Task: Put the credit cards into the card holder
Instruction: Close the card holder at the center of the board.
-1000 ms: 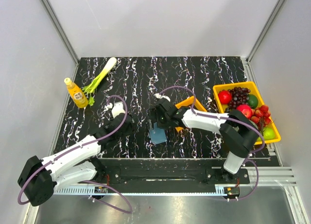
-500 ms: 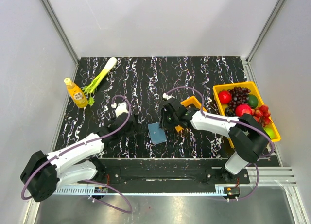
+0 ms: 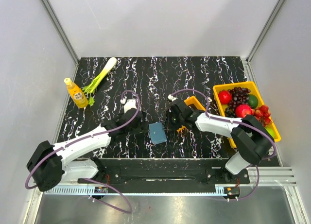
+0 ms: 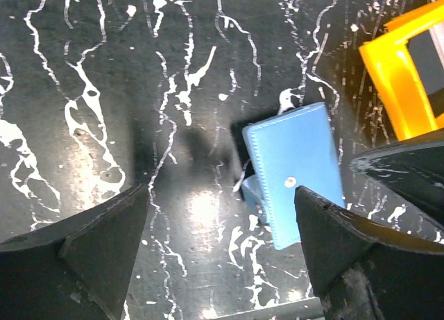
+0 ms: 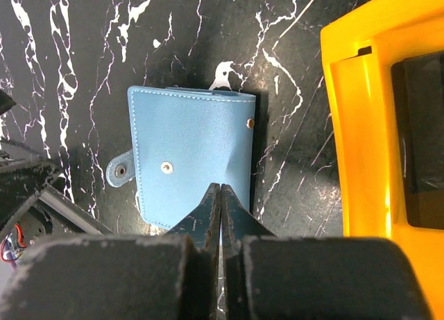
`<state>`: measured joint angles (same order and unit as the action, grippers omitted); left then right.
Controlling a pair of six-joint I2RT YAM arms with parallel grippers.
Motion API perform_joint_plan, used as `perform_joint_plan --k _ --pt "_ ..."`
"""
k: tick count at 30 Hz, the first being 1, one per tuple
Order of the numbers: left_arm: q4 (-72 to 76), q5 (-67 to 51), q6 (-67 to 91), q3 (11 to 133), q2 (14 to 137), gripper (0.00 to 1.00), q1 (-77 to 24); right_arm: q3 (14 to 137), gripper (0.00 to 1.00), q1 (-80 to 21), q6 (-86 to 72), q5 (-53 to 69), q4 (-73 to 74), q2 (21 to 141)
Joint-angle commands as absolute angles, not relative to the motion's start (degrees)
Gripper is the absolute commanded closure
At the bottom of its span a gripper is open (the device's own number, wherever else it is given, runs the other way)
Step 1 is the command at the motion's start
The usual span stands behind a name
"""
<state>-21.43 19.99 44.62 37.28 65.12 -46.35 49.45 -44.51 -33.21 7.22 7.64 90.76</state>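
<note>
Card holder lies flat on the bench, folded, with its snap tab poking out past one edge. Left tool is just beside the holder on the side away from the orange tray, released, fingers spread wide, nothing between them. Right tool is clenched with tips pressed together and grasps nothing. It sits over the holder's edge on the tray side; can't tell if it touches. The tray is near the holder, not touching. One dark card lies inside the tray.

Overhead, close wrists; common card holder
</note>
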Motion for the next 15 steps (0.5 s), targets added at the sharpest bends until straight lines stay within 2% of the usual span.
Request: perform_joint_plan --k 1,6,12,15 --pt "-23.4 20.9 45.3 43.2 68.4 0.13 -48.7 48.0 0.99 -44.0 -32.6 11.2 3.3 89.1" --pt "-24.3 19.1 47.0 44.5 70.9 0.26 -49.7 47.0 0.99 -44.0 -33.7 16.3 -2.1 90.3" --pt "-25.4 17.1 48.4 44.6 72.4 0.41 -51.0 46.6 0.98 -44.1 -33.8 16.3 -2.9 91.1" --pt "-25.0 16.1 48.5 45.0 73.6 0.42 -51.2 46.2 0.98 -44.1 -33.9 16.7 -3.3 91.1"
